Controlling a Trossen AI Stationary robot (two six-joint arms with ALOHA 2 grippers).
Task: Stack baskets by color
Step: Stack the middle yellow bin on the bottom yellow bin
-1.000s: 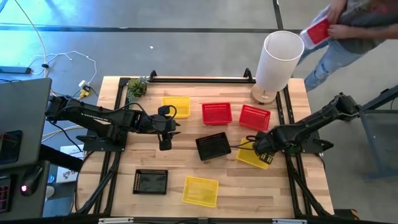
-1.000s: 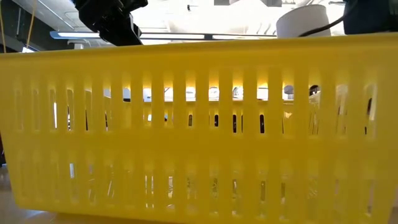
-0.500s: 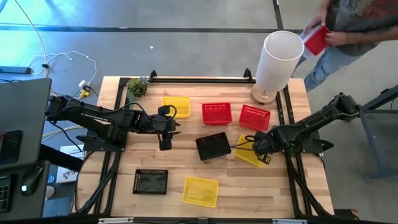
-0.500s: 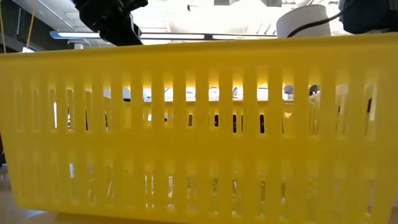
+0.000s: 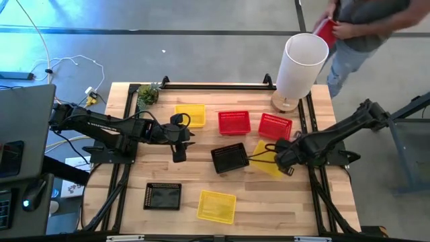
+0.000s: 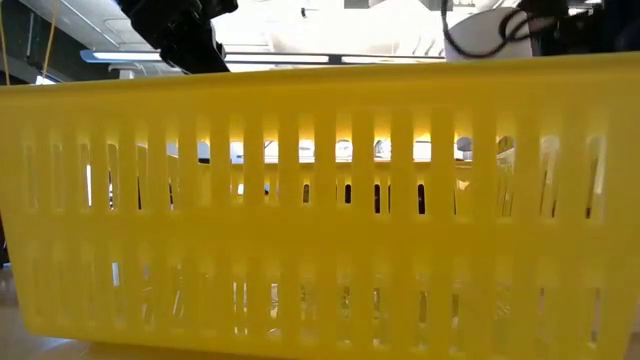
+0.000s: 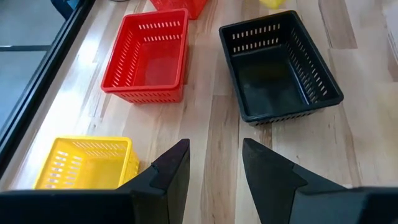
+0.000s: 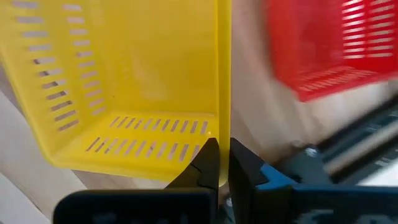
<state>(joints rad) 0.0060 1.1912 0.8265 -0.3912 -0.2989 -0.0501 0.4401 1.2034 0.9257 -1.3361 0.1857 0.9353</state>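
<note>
My right gripper (image 5: 285,162) is shut on a yellow basket (image 5: 267,160) at the table's right, beside a black basket (image 5: 230,158). Two red baskets (image 5: 234,122) (image 5: 275,126) and another yellow basket (image 5: 190,114) rest on their bottoms farther back. A second black basket (image 5: 162,195) and a third yellow basket (image 5: 216,206) sit near the front edge; that yellow basket (image 6: 320,200) fills the low view. My left gripper (image 5: 178,156) hovers open over bare wood at mid-table, its fingers (image 7: 171,171) empty. My right gripper pinches the yellow basket's wall (image 8: 224,146) at the rim, on the side toward the table's far edge, one finger inside and one outside. The fingers come from above, pointing down. The basket hangs tilted from that wall; whether its other side touches the table I cannot tell.
A tall white cylinder (image 5: 302,66) stands at the back right corner, a small plant (image 5: 148,94) at the back left. A person (image 5: 363,27) beyond the back right corner holds a red basket (image 5: 324,30). Bare wood lies between the left gripper and the front baskets.
My right gripper has shut on the yellow basket's wall and risen, drawing the basket up and slightly toward the far edge. The person behind the table has moved left with the red basket.
</note>
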